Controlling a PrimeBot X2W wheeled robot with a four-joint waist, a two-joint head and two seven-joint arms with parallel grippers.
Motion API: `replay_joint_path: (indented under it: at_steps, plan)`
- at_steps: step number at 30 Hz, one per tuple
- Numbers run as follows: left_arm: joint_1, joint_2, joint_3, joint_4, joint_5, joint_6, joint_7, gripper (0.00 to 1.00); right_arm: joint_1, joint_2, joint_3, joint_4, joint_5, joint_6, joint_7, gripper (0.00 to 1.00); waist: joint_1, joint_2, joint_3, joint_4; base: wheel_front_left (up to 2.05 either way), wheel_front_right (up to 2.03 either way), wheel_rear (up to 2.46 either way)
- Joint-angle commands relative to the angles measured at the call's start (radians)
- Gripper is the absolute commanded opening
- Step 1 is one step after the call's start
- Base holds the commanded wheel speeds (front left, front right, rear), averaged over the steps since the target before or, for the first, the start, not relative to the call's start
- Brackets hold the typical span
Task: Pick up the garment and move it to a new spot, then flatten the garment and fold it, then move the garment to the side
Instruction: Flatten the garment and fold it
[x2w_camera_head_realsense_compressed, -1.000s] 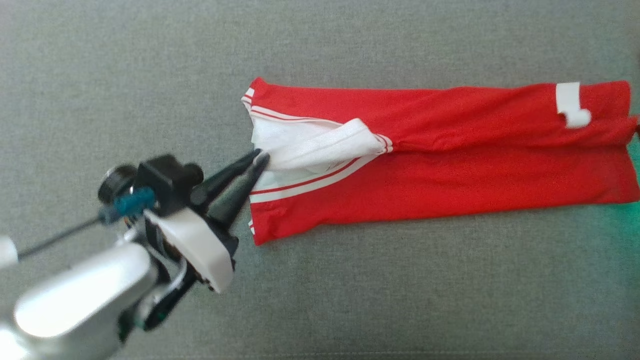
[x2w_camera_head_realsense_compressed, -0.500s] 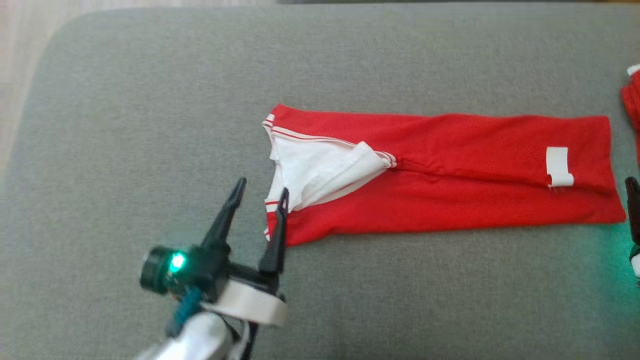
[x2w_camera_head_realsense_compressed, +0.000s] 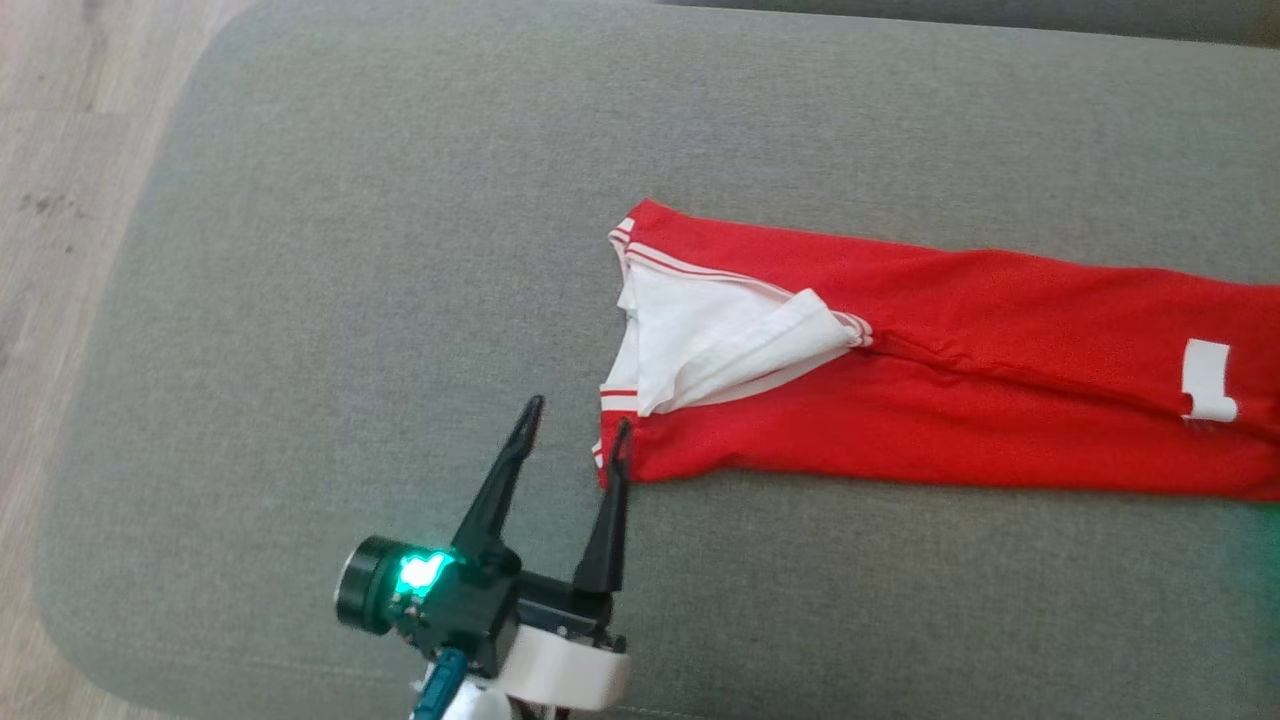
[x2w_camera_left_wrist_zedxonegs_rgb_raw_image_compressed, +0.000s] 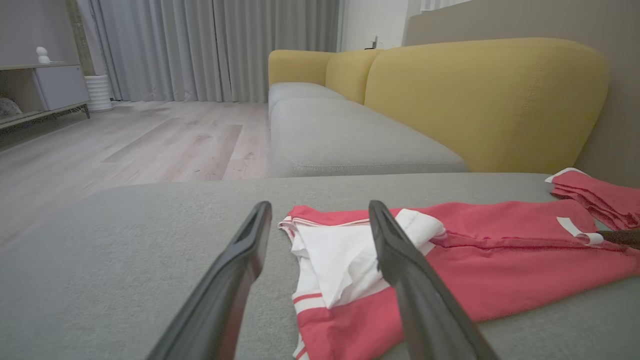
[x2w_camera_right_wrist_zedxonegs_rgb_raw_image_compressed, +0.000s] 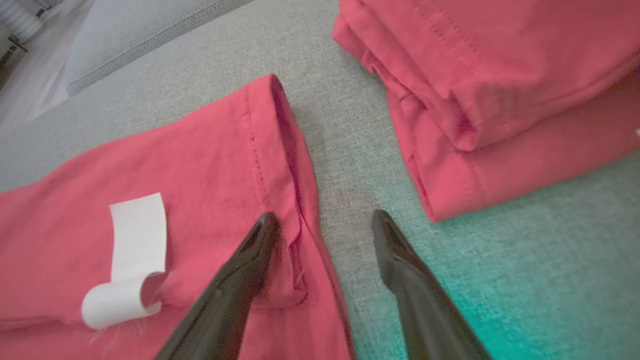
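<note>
The garment (x2w_camera_head_realsense_compressed: 950, 430), a red shirt with white trim, lies folded into a long strip on the grey cushion (x2w_camera_head_realsense_compressed: 350, 250). Its white-lined collar end (x2w_camera_head_realsense_compressed: 700, 345) points left and a white label (x2w_camera_head_realsense_compressed: 1207, 380) sits near the right end. My left gripper (x2w_camera_head_realsense_compressed: 577, 413) stands open just left of the collar end's near corner, holding nothing. In the left wrist view the garment (x2w_camera_left_wrist_zedxonegs_rgb_raw_image_compressed: 500, 270) lies past my open left gripper (x2w_camera_left_wrist_zedxonegs_rgb_raw_image_compressed: 320, 207). My right gripper (x2w_camera_right_wrist_zedxonegs_rgb_raw_image_compressed: 325, 216) is open over the garment's hem (x2w_camera_right_wrist_zedxonegs_rgb_raw_image_compressed: 280, 150), one finger above the cloth and the other above bare cushion.
A second folded red garment (x2w_camera_right_wrist_zedxonegs_rgb_raw_image_compressed: 500, 75) lies right beside the hem, and it appears as a red pile (x2w_camera_left_wrist_zedxonegs_rgb_raw_image_compressed: 600, 195) at the cushion's far right. The cushion's rounded left edge drops to wooden floor (x2w_camera_head_realsense_compressed: 60, 200). A yellow sofa back (x2w_camera_left_wrist_zedxonegs_rgb_raw_image_compressed: 475, 100) stands behind.
My left gripper has opened, let go of the collar end and drawn back toward the near corner. The head camera has swung left, so the garment sits further right in view.
</note>
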Motion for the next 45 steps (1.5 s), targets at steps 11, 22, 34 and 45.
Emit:
replay_joint_path:
  at_steps: [11, 22, 34, 45]
  plan:
    - [0.069, -0.054, 0.158, 0.000, 0.084, -0.082, -0.009, 1.00, 0.020, -0.110, -0.004, -0.092, -0.012, 0.007, 0.054, 0.00, -0.0001, -0.0001, -0.036, -0.013, 0.00, 0.00, 0.00]
    - [0.112, -0.094, 0.232, 0.021, 0.129, -0.147, -0.009, 1.00, -0.058, -0.234, -0.063, -0.316, -0.080, 0.007, 0.141, 0.00, -0.0001, -0.0001, -0.079, -0.065, 0.00, 0.00, 0.00]
    - [0.133, -0.131, 0.271, 0.060, 0.166, -0.217, -0.009, 1.00, -0.009, 0.036, -0.096, -0.742, -0.238, 0.007, 0.301, 0.00, -0.0001, -0.0001, -0.106, -0.035, 0.00, 0.00, 0.00]
    - [0.138, -0.161, 0.289, 0.081, 0.183, -0.251, -0.009, 1.00, 0.028, 0.357, -0.008, -0.781, -0.346, 0.007, 0.399, 0.14, -0.0001, -0.0001, -0.104, 0.017, 0.00, 0.00, 0.00]
